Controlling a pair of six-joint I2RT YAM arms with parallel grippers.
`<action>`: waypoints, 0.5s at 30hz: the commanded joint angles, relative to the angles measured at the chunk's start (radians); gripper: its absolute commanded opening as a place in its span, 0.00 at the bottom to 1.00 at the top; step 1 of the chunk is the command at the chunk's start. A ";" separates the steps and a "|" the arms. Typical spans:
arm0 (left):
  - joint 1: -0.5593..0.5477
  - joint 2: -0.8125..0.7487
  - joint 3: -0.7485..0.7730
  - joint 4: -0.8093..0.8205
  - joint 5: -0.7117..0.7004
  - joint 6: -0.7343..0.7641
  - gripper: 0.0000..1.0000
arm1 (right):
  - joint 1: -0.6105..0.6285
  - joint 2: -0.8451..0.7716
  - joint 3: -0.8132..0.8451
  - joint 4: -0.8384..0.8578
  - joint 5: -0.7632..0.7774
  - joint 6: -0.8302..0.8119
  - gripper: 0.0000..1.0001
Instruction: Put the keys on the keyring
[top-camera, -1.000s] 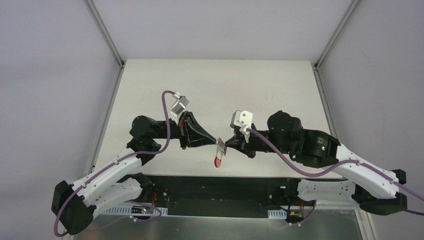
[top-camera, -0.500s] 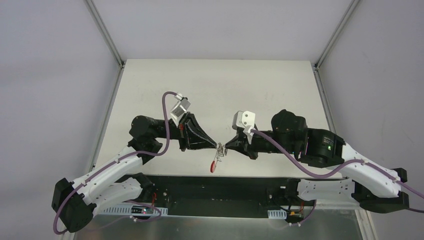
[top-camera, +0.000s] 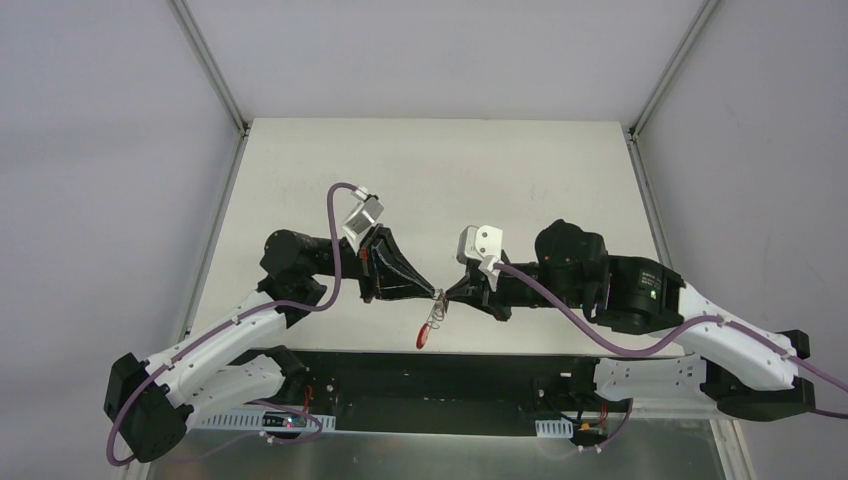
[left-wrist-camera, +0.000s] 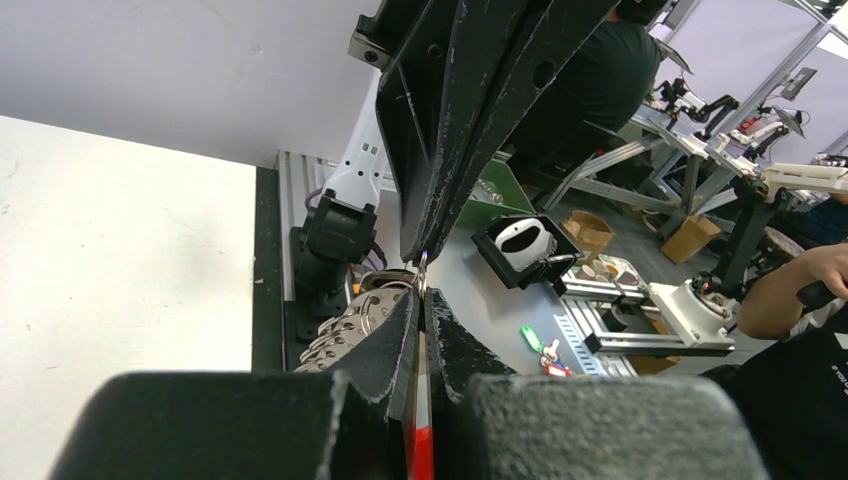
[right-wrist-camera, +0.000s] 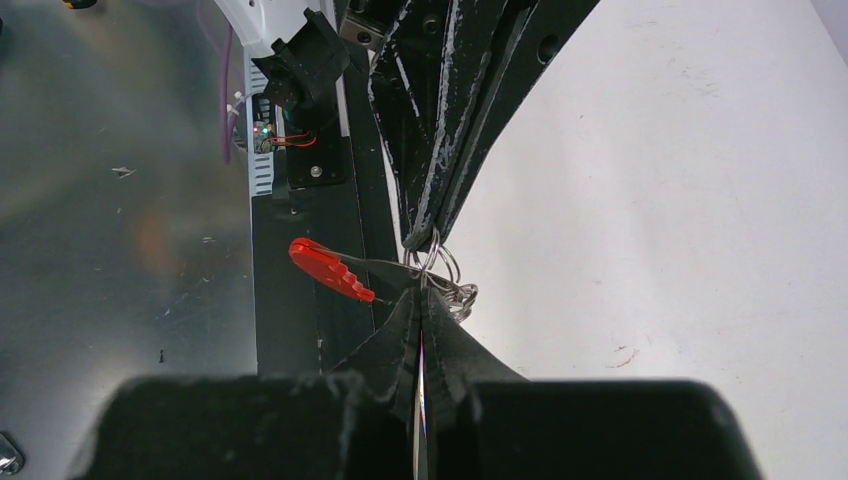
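Note:
Both grippers meet tip to tip above the table's near middle. My left gripper (top-camera: 436, 293) is shut on the keyring (top-camera: 440, 300), a bunch of thin silver wire loops. Its red crescent piece (top-camera: 425, 335) hangs below towards the near edge. In the left wrist view, the left gripper (left-wrist-camera: 421, 292) pinches the ring, with the red piece (left-wrist-camera: 421, 450) edge-on and several silver wire loops (left-wrist-camera: 345, 325) hanging to the left. My right gripper (top-camera: 448, 294) is shut on a thin silver key (right-wrist-camera: 420, 400) seen edge-on. Its tips (right-wrist-camera: 421, 292) touch the wire loops (right-wrist-camera: 445, 275), beside the red piece (right-wrist-camera: 328, 268).
The white table (top-camera: 440, 180) stretches behind the grippers. The black base rail (top-camera: 440, 375) runs along the near edge, under the hanging red piece. Metal frame posts (top-camera: 210, 70) stand at the back corners.
The red piece has swung from face-on to nearly edge-on and drifted a little left and nearer. Both grippers stay shut and have risen slightly together.

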 joint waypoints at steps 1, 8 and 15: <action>-0.010 -0.008 0.046 0.083 0.023 -0.011 0.00 | 0.015 0.000 0.049 0.018 0.000 -0.015 0.00; -0.014 -0.011 0.045 0.085 0.029 -0.010 0.00 | 0.022 0.007 0.049 0.027 0.003 -0.023 0.00; -0.019 -0.006 0.046 0.084 0.037 -0.009 0.00 | 0.026 0.007 0.051 0.057 0.005 -0.026 0.00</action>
